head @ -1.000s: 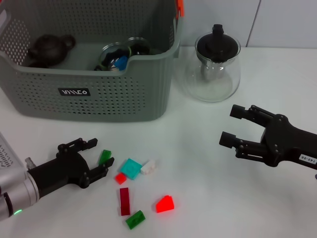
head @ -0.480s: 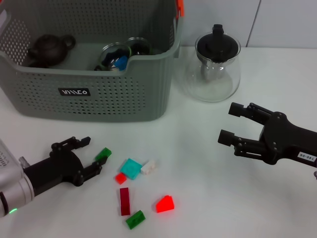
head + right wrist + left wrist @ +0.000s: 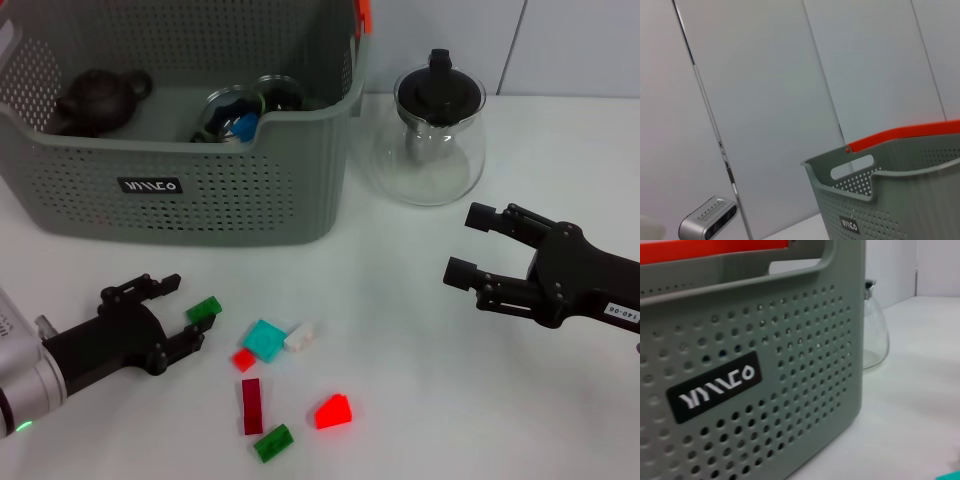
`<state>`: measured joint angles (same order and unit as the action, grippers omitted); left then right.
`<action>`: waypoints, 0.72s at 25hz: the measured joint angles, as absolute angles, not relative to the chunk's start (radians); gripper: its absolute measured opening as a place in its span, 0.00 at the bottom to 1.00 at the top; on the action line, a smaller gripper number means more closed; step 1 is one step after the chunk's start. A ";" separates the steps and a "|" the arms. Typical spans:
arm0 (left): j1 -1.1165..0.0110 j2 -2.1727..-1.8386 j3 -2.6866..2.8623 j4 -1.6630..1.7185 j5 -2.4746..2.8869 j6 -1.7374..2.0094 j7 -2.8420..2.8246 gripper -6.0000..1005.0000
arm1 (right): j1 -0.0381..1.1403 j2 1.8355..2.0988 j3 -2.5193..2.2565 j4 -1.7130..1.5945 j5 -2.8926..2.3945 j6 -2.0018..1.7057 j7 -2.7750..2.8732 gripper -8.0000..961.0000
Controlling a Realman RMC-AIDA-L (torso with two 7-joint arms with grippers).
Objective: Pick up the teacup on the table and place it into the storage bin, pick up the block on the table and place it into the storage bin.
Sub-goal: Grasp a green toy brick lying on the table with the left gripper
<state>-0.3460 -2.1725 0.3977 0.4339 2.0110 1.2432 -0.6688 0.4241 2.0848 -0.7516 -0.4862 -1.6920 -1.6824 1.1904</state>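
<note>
The grey-green storage bin point(image 3: 200, 200) stands at the back left of the white table point(image 3: 420, 400); its logo wall fills the left wrist view point(image 3: 790, 365). Two glass cups point(image 3: 240, 110) sit inside it, one with something blue in it. Several small blocks lie in front of the bin: green point(image 3: 203, 309), cyan point(image 3: 265, 339), white point(image 3: 300, 335), red point(image 3: 333, 411). My left gripper point(image 3: 182, 311) is open low over the table, and the green block lies just past its fingertips. At the right my right gripper point(image 3: 467, 242) hovers open, holding nothing.
A glass teapot point(image 3: 435, 135) with a black lid stands right of the bin, beyond the right gripper. A dark teapot point(image 3: 100, 97) lies in the bin. A dark red block point(image 3: 251, 405) and a second green one point(image 3: 271, 442) lie near the front edge.
My left gripper has drawn back a little to the left, and the green block has shifted slightly the same way. The right gripper has barely moved.
</note>
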 joint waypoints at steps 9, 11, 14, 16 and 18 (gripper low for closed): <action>-0.351 -2.173 0.402 0.420 2.011 1.240 -0.669 0.53 | 0.423 2.085 -0.752 -0.486 -1.692 -1.683 1.190 0.98; -0.351 -2.172 0.404 0.420 2.014 1.235 -0.669 0.48 | 0.423 2.085 -0.751 -0.486 -1.692 -1.683 1.190 0.98; -0.351 -2.172 0.406 0.420 2.017 1.234 -0.669 0.45 | 0.422 2.085 -0.750 -0.486 -1.692 -1.683 1.190 0.98; -0.353 -2.172 0.407 0.418 2.019 1.233 -0.669 0.45 | 0.422 2.085 -0.750 -0.486 -1.692 -1.683 1.190 0.98; -0.354 -2.172 0.407 0.413 2.020 1.233 -0.669 0.45 | 0.422 2.085 -0.750 -0.486 -1.692 -1.682 1.190 0.98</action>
